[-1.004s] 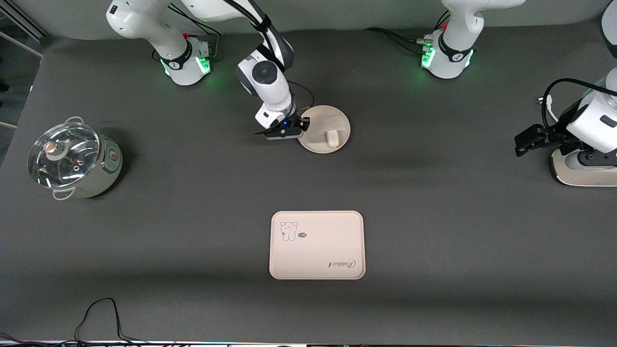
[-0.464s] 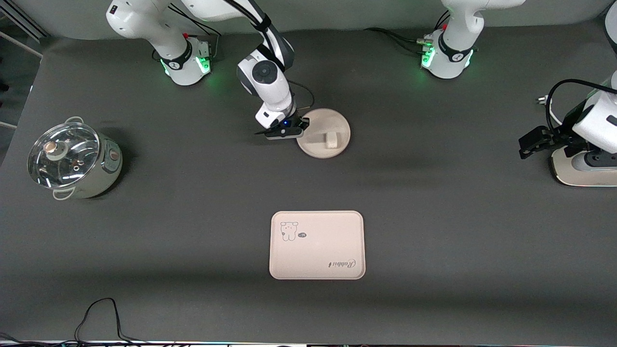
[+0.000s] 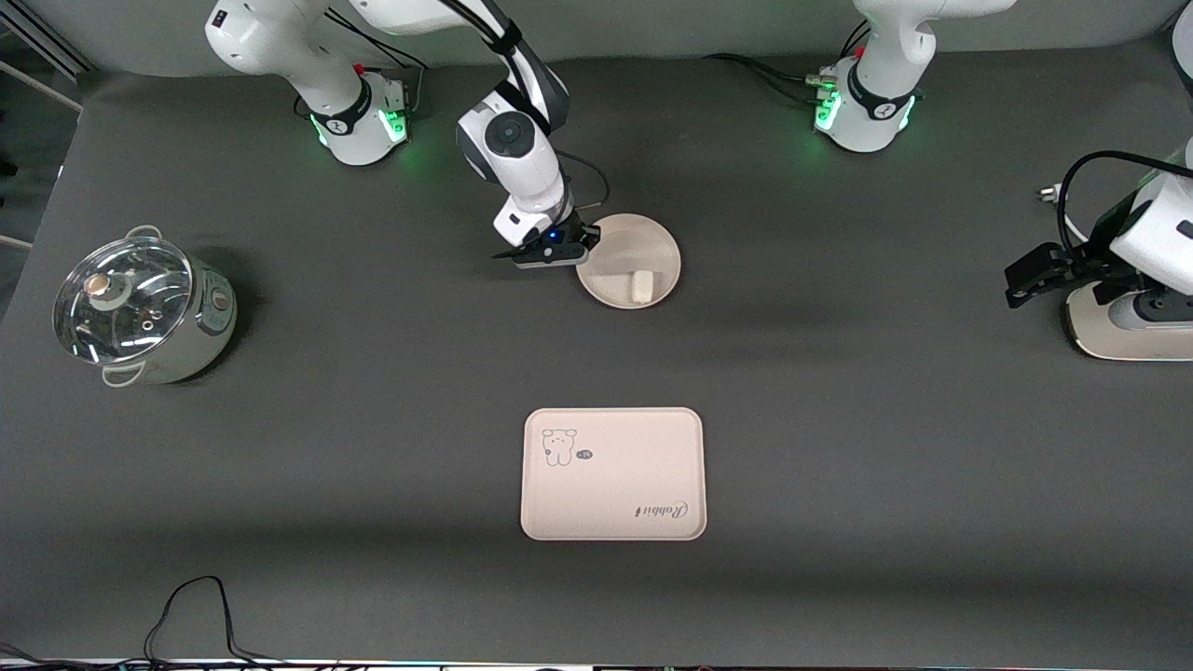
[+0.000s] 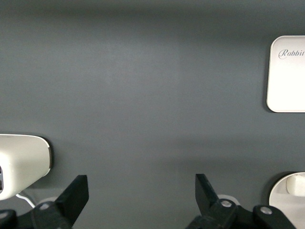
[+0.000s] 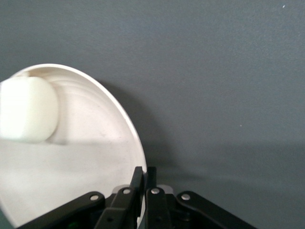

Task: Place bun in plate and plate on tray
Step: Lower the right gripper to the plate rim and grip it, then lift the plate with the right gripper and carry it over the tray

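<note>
The round beige plate (image 3: 636,242) lies on the table nearer the robots' bases than the tray, with the off-white bun (image 3: 639,285) in it by its front rim. My right gripper (image 3: 585,244) is shut on the plate's rim at the right arm's end. In the right wrist view the fingers (image 5: 138,179) pinch the rim of the plate (image 5: 95,157), and the bun (image 5: 26,109) lies inside. The tray (image 3: 612,473) lies nearer the front camera. My left gripper (image 3: 1025,275) is open and empty at the left arm's end of the table and waits.
A glass-lidded pot (image 3: 140,312) stands at the right arm's end. A white device (image 3: 1128,331) sits under the left arm and shows in the left wrist view (image 4: 24,164). A black cable (image 3: 186,606) lies at the front edge. The tray's corner (image 4: 288,74) shows in the left wrist view.
The plate has shifted slightly toward the front camera in my right gripper. The bun has slid toward the plate's front rim. The left gripper moved a little toward the table's end.
</note>
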### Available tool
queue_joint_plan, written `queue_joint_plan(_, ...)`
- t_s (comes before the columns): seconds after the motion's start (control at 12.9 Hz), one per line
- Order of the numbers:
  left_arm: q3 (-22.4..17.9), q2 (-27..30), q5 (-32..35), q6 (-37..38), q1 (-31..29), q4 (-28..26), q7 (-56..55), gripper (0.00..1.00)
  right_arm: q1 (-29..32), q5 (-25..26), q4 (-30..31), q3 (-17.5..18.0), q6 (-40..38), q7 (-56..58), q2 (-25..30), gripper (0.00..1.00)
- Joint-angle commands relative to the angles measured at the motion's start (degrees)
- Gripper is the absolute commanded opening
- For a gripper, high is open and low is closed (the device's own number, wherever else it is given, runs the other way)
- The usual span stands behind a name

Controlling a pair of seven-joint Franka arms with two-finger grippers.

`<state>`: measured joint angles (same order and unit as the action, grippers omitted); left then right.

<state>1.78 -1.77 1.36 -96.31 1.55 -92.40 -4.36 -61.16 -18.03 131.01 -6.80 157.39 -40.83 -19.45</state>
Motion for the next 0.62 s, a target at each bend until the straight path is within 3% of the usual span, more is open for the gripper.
queue_joint_plan(0.0, 0.0, 0.1, 0.7, -0.2, 0.3, 0.5, -0.9, 1.00, 0.9, -1.4, 0.6, -0.6, -7.4, 4.2, 8.8, 0.05)
queue_joint_plan(0.23, 0.7, 0.2, 0.7, 1.2, 1.2, 0.5, -0.7, 1.00, 1.2, -1.4, 0.0, -0.6, -9.4, 5.3, 12.6, 0.05)
queue_joint_plan(0.54, 0.9, -0.1, -0.1, 0.4, 1.2, 0.4, -0.3, 1.00, 3.6, -1.4, -2.1, -1.3, -9.4, 9.8, 12.3, 0.05)
